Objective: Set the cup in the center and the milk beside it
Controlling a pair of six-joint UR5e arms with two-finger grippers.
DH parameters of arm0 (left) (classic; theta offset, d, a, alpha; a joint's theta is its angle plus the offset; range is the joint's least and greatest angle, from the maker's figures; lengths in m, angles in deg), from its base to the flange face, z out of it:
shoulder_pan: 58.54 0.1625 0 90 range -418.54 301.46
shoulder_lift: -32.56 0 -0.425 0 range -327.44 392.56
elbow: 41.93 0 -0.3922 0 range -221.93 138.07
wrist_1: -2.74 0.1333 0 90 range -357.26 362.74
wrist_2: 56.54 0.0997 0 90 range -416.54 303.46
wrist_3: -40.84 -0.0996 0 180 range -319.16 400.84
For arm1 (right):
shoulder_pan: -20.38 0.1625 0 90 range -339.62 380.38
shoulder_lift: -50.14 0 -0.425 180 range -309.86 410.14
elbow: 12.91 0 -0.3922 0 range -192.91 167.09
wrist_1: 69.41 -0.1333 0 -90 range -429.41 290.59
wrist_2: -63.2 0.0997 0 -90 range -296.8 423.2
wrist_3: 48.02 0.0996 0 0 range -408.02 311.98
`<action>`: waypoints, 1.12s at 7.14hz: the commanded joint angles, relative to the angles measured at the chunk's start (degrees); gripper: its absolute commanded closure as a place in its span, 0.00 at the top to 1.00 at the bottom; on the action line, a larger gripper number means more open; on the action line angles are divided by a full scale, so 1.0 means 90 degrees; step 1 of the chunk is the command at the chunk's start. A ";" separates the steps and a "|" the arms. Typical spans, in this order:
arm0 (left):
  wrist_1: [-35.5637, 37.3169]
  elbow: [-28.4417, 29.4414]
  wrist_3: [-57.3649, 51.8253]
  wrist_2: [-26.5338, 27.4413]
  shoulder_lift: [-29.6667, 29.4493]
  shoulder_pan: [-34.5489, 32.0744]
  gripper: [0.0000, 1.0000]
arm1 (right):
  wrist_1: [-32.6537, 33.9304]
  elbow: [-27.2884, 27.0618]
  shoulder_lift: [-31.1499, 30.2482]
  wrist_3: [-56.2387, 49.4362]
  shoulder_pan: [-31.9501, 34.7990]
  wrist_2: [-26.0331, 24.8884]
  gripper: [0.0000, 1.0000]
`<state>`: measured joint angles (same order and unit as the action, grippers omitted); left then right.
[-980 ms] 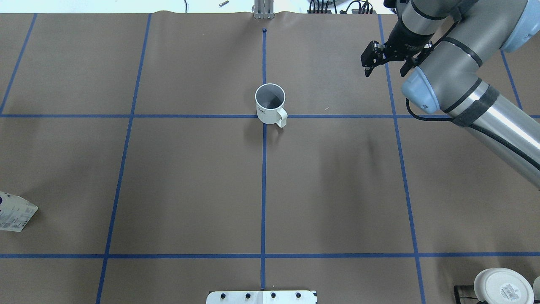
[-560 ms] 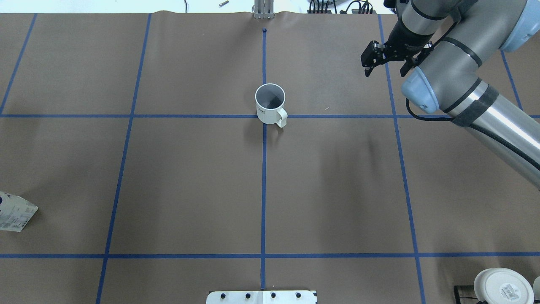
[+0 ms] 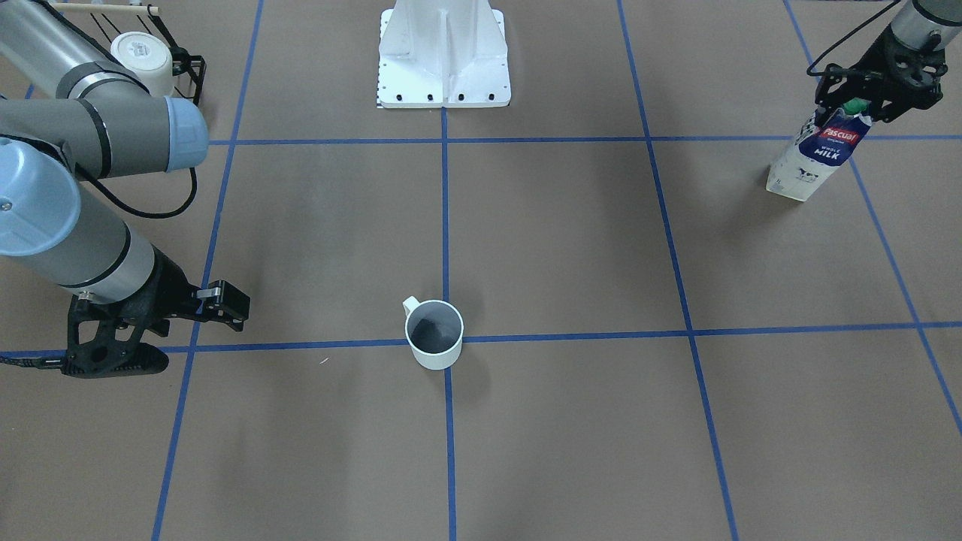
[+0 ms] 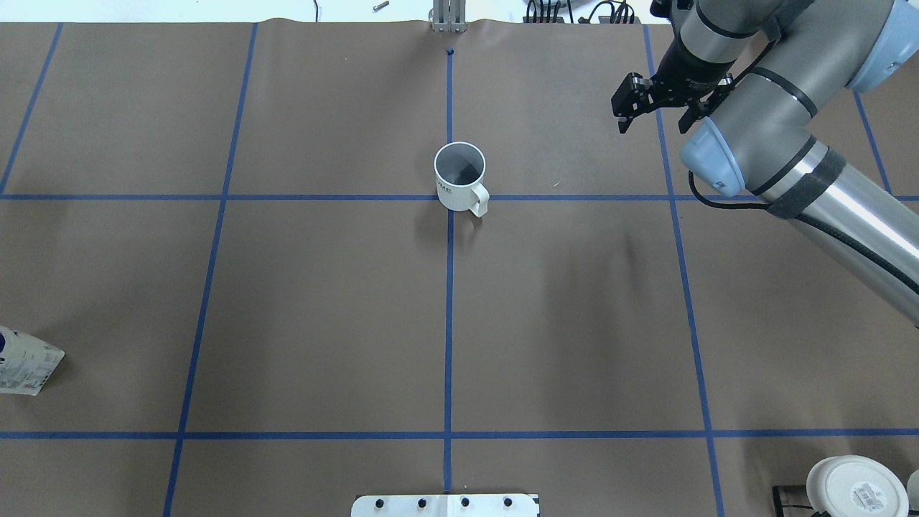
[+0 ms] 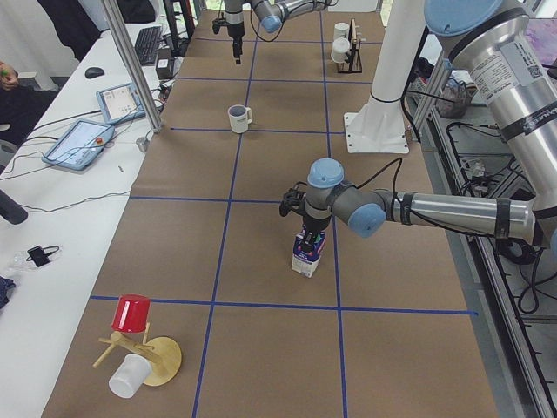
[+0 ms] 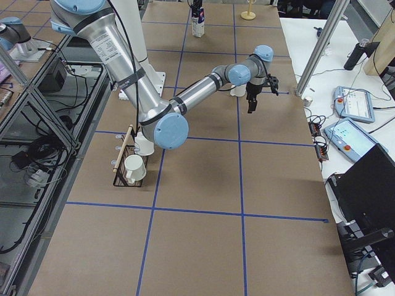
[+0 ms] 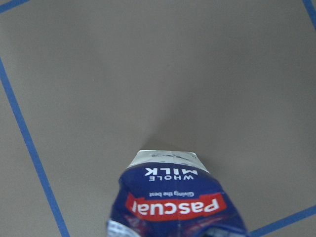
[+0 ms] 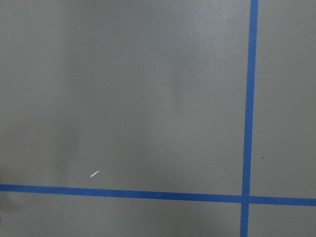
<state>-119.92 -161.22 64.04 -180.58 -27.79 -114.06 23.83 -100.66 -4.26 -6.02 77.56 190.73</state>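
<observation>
The cup [image 4: 459, 176] is a white mug with a dark grey inside and small dark lettering on its near side. It stands upright on the crossing of blue tape lines mid-table, also in the front view [image 3: 434, 334]. My right gripper [image 4: 650, 108] is open and empty, hovering to the cup's right, apart from it [image 3: 169, 334]. The milk [image 3: 815, 154], a navy and white Pascual carton, stands at the table's far left, cut off in the overhead view [image 4: 21, 370]. My left gripper [image 3: 857, 101] is closing around the carton's top, which fills the left wrist view [image 7: 173, 202].
A black rack with white cups [image 3: 150, 52] stands near my right side, also in the overhead view [image 4: 854, 488]. The white base plate [image 3: 443, 83] is at the table's near edge. A wooden mug tree with a red cup [image 5: 130, 313] stands beyond the milk.
My right gripper has stayed in place, still open. The milk carton has shifted a little at the left edge. The cup has not moved.
</observation>
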 commanded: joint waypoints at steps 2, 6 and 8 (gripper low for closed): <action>0.0006 -0.0075 0.0000 -0.0959 -0.0178 -0.0420 0.00 | -0.0009 -0.0005 0.0009 0.0002 -0.0015 0.0000 1.00; 0.3197 -0.0533 0.0029 -0.1530 -0.2456 -0.1203 0.00 | -0.0019 -0.0005 -0.0039 -0.0076 -0.0005 0.0019 1.00; 0.5774 -0.0574 0.0069 -0.1462 -0.4466 -0.1204 0.00 | -0.0029 -0.0064 -0.0166 -0.0086 0.0014 0.0049 1.00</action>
<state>-82.15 -166.23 64.52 -194.01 -56.87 -124.66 23.61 -100.94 -5.16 -6.72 77.56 191.04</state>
